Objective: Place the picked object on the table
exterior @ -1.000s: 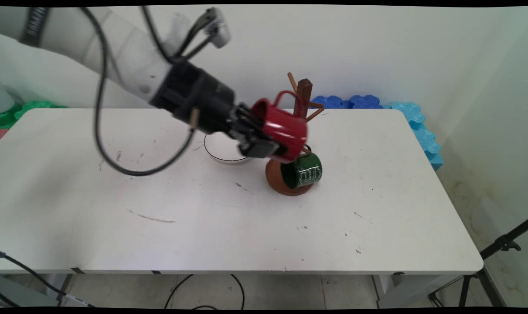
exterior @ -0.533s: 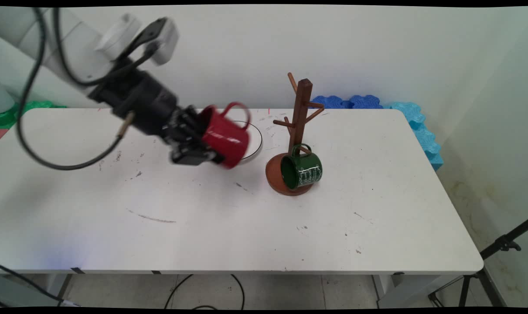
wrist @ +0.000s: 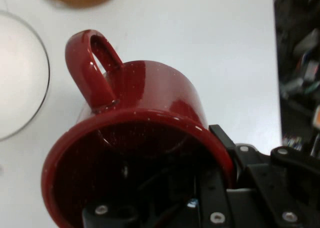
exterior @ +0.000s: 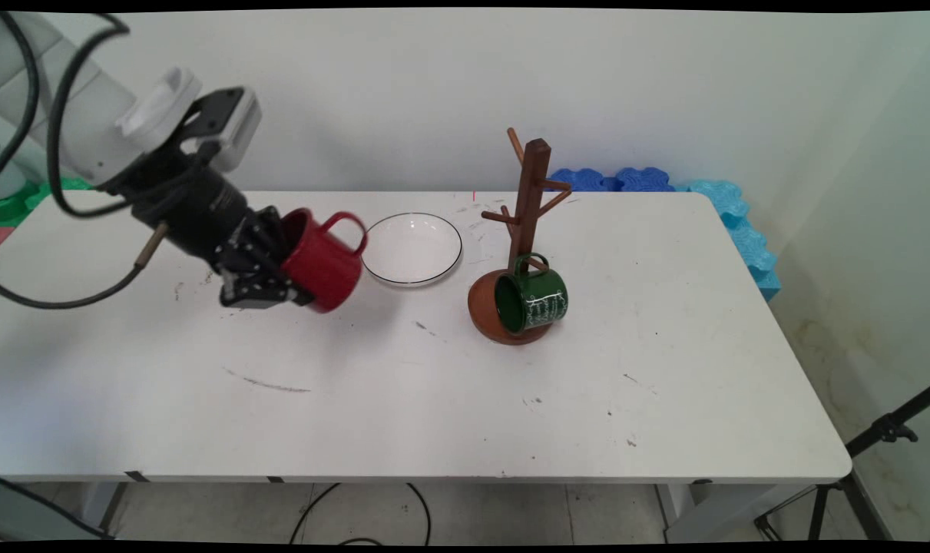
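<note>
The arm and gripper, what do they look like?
The arm has rounded white links, and black cables loop off it. A white and black module sits at the wrist. The gripper is black, with jointed linkage and silver screws.

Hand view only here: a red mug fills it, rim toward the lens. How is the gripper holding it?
Observer: The main view shows the gripper shut on the red mug at its rim, held tilted above the table, handle up.
Operator: What is that white curve at my left edge?
Observer: A white plate with a dark rim, beside the mug.
Operator: And the brown blur at the top?
Observer: The base of a wooden mug tree; a green mug hangs on a low peg.
</note>
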`<state>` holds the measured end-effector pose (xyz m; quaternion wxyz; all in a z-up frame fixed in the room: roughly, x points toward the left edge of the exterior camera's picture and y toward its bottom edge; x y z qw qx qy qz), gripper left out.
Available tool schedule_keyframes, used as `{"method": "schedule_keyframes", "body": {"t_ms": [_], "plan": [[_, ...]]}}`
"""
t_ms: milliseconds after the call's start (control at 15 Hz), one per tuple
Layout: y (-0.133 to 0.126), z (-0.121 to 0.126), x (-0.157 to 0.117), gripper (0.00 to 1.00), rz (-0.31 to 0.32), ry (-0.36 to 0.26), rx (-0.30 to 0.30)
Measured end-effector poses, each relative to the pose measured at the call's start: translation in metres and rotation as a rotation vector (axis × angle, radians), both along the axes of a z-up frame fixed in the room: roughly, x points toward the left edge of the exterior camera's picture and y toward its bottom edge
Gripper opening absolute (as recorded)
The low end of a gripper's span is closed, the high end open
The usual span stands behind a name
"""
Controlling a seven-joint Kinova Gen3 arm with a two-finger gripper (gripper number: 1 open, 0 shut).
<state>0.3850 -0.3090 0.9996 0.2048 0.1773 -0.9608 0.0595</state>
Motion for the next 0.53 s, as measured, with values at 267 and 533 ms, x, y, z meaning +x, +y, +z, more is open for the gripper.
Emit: {"method": "schedule_keyframes", "body": {"t_ms": [267,533], "plan": [[-0.008,-0.018,0.008,0.00,-0.034,-0.096,-0.013],[-0.022,-0.033,0.003,0.00,-0.050,-0.166,-0.015]]}}
